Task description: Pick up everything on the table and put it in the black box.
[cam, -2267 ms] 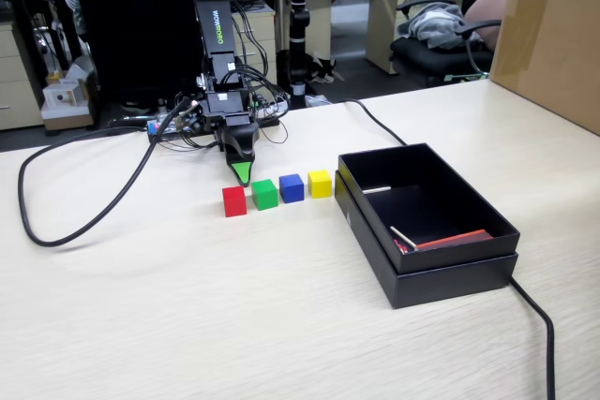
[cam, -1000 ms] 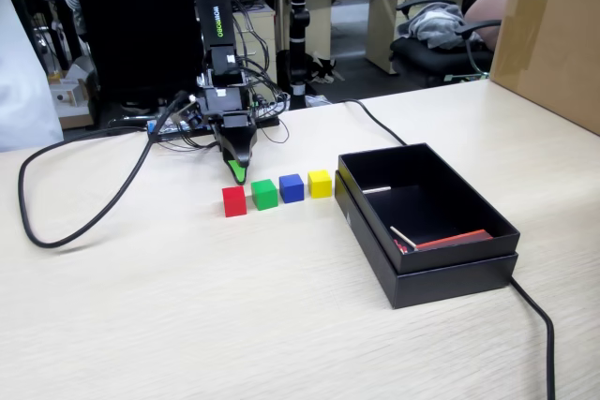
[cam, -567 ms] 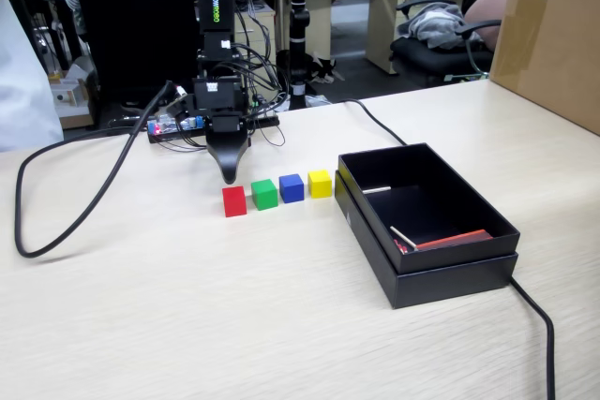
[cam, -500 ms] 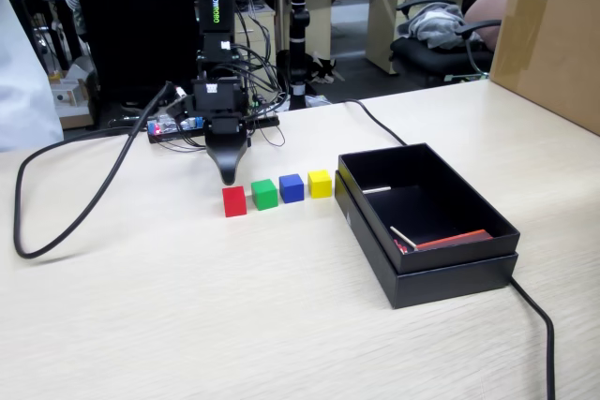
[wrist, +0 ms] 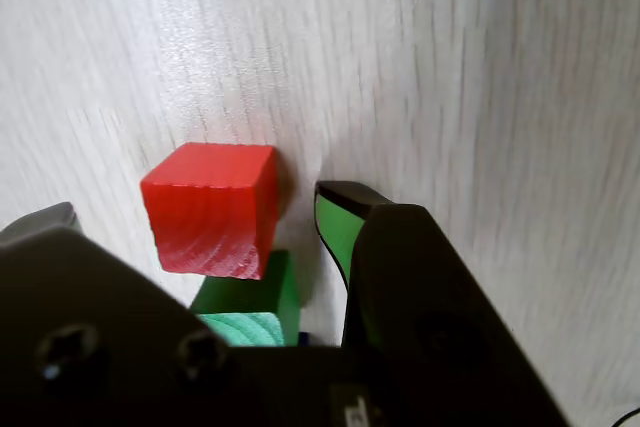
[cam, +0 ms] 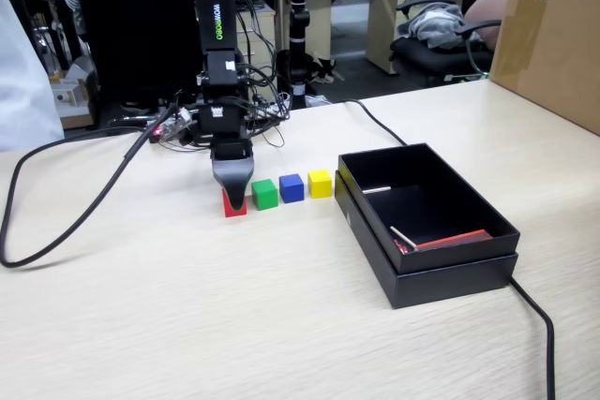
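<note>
Fixed view, arm: black Koch arm reaching down at the back of the desk, its gripper (cam: 232,201) lowered over the red cube (cam: 230,207), which it partly covers.
Fixed view, cubes: green cube (cam: 264,194), blue cube (cam: 292,187) and yellow cube (cam: 320,183) in a row to the right of the red one, close together.
Fixed view, black box (cam: 450,274): on the table (cam: 234,316) just right of the yellow cube, open on top (a red and white item lies inside).
Fixed view, surroundings: black cable (cam: 66,231) looping across the table's left side; brown carton (cam: 548,39) at far right.
Wrist view, jaws: spread apart, one on each side of the red cube (wrist: 210,207); the green-faced jaw stands just right of it, not touching.
Wrist view, neighbours: green cube (wrist: 250,299) directly beside the red cube's lower edge, both resting on the light wood grain.
</note>
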`<state>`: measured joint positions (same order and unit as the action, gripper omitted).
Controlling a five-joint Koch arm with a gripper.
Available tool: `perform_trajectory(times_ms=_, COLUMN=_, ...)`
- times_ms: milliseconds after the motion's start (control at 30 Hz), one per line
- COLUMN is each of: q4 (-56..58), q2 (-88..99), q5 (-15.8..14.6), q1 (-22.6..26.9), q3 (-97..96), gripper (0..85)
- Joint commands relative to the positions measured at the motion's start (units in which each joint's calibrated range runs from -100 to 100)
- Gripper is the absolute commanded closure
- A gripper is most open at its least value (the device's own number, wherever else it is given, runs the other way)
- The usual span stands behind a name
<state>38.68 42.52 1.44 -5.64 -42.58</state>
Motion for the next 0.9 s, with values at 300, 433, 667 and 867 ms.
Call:
perform_trajectory(times_ms=300, q4=3.3, q2=-3.8, q5=-0.8, q1=-1.2, q3=7.1, gripper=62.4)
perform_trajectory(times_ms=433, q4=3.4, q2=-3.7, q5=-0.9, q1=-1.5, q3=8.2, gripper=80.3)
perform_trajectory(times_ms=667, q4=13.2, q2=4.0, q5=-0.4, q1=-2.8, q3=17.2, gripper=80.9)
perform_trajectory(times_ms=867, q4=19.0, q2=8.9, q5=-1.9, q1=4.8, q3=40.0, gripper=80.7)
